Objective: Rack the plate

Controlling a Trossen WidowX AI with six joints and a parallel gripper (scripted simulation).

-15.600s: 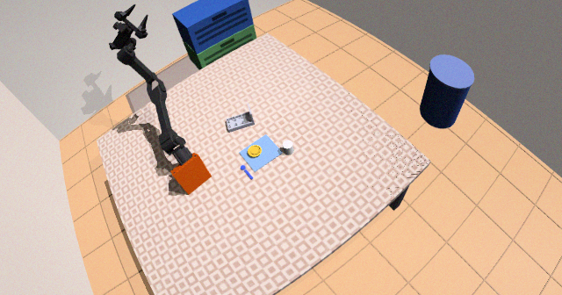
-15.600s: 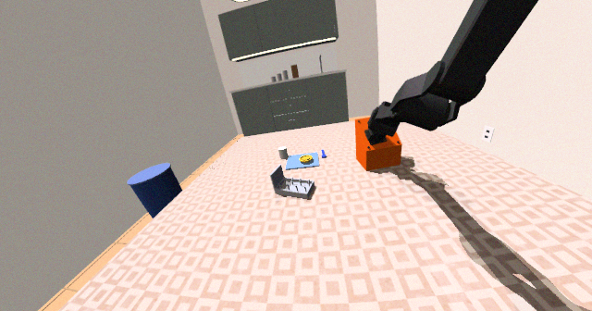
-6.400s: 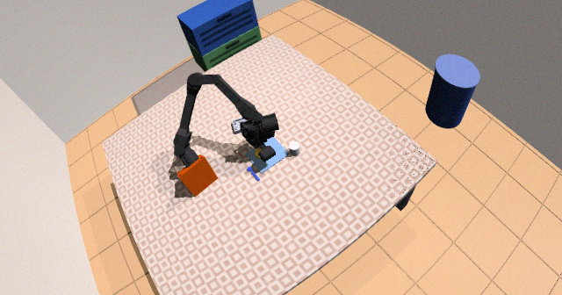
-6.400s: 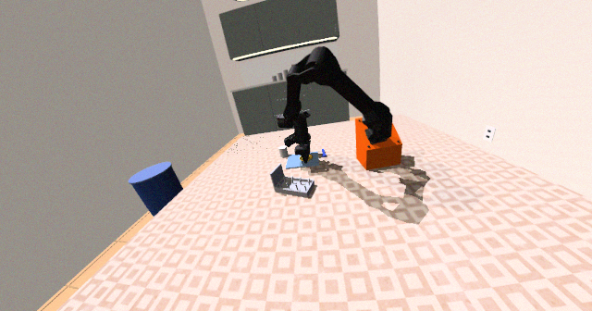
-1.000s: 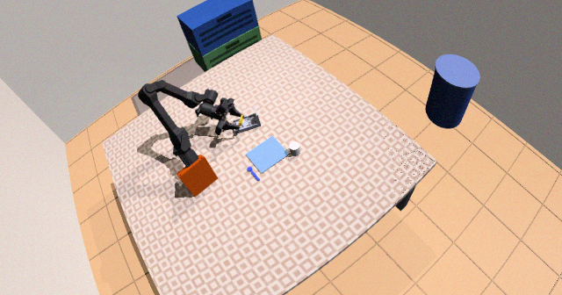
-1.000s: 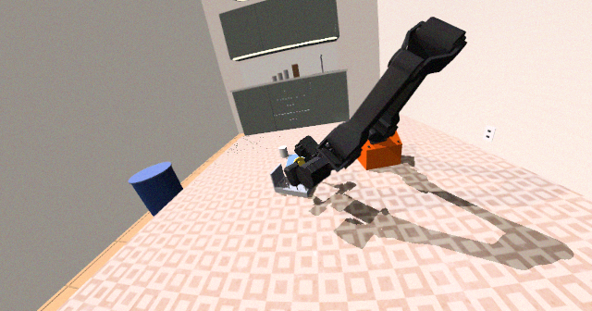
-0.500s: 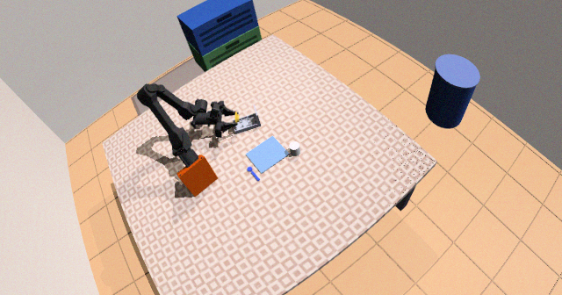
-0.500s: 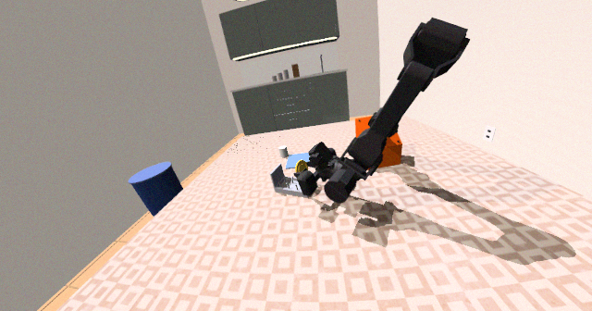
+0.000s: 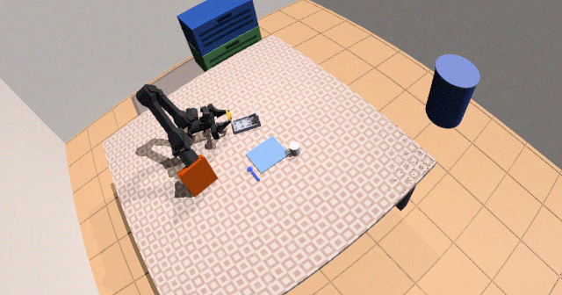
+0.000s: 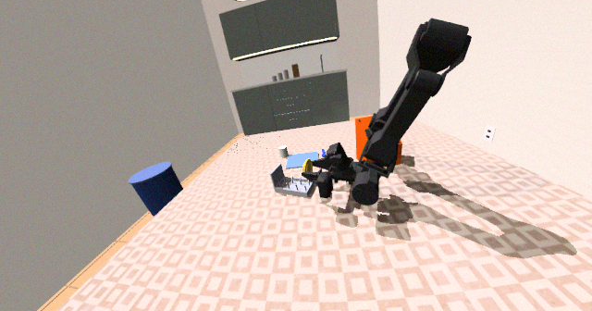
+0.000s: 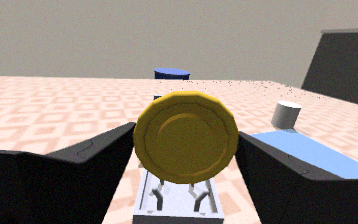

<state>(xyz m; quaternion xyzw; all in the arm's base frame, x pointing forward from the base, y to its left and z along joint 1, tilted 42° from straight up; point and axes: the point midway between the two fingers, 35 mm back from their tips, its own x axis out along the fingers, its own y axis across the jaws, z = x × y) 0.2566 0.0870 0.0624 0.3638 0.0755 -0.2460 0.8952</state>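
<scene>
The yellow plate (image 9: pixel 228 115) (image 10: pixel 307 167) (image 11: pixel 186 137) is held upright, its face towards the wrist camera. My gripper (image 9: pixel 228 116) (image 10: pixel 307 167) (image 11: pixel 185 133) is shut on the plate, one finger at each side of its rim. The grey dish rack (image 9: pixel 248 128) (image 10: pixel 292 192) (image 11: pixel 177 219) stands on the table, with short rails inside and a raised panel at its far end. The plate is above and at the near end of the rack; the wrist view shows the rack's near part below it. The plate hides much of the rack there.
A blue flat mat (image 9: pixel 267 154) (image 10: pixel 302 160) (image 11: pixel 315 152) lies beside the rack. A white-grey cup (image 9: pixel 294 148) (image 10: pixel 283 152) (image 11: pixel 286 116) stands at its far corner. A blue spoon (image 9: pixel 255 175) lies by its near side. The orange block (image 9: pixel 199 177) is at the arm's base.
</scene>
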